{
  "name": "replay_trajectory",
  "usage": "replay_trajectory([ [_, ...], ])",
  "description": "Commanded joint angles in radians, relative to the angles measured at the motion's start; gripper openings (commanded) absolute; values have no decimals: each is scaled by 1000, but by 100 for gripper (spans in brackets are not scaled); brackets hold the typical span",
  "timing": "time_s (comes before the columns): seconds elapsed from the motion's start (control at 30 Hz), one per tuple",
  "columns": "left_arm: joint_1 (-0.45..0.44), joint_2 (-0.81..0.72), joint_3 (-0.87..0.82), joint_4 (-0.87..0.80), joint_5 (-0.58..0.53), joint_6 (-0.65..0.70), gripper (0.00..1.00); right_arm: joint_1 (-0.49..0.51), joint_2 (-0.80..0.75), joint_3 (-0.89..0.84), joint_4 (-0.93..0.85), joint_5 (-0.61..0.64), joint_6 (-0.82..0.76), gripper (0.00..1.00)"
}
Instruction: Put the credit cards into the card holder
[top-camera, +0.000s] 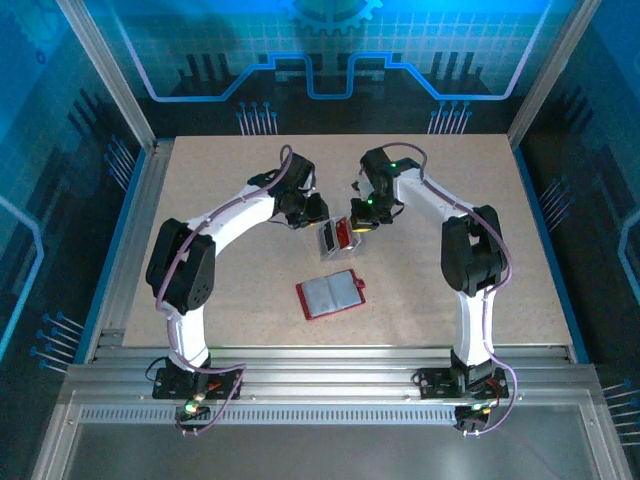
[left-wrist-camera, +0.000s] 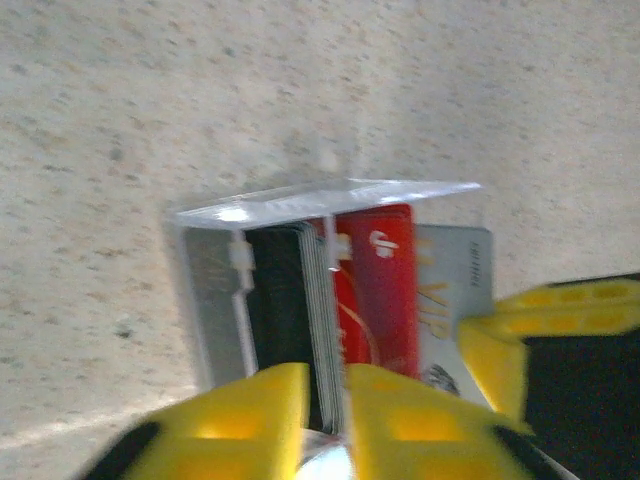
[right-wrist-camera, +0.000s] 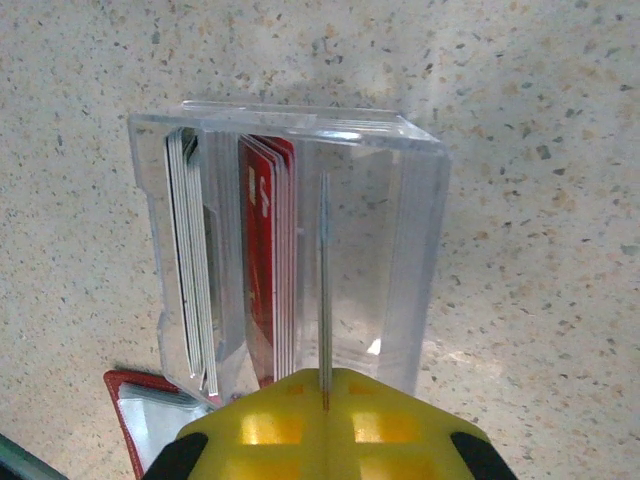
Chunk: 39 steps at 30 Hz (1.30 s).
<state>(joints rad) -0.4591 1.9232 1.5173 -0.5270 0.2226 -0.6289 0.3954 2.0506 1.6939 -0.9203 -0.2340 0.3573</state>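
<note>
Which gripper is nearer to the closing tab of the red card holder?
Right. The right gripper, shut on one card in the clear box, is just beyond the tab; the left gripper is at the box's left side, farther off.

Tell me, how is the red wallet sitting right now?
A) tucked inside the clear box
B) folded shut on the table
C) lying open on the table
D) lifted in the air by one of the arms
C: the red wallet lies spread open and flat on the table, its grey sleeves facing up, on the near side of the clear box.
</note>
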Motion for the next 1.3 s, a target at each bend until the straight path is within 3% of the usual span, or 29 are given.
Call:
replay_trajectory([
  [0.0, -12, 26, 37, 48, 141, -44, 2, -29, -52, -19, -45, 6, -18, 0],
  [0.17, -38, 87, 59, 148, 248, -123, 0, -48, -84, -39, -40, -4, -20, 0],
  [0.57, -81, 196, 119, 203, 317, -184, 0, -72, -96, -71, -29, -26, -20, 0],
  [1.27, -95, 299, 100, 213, 312, -198, 0, -75, -95, -96, 3, -78, 2, 0],
])
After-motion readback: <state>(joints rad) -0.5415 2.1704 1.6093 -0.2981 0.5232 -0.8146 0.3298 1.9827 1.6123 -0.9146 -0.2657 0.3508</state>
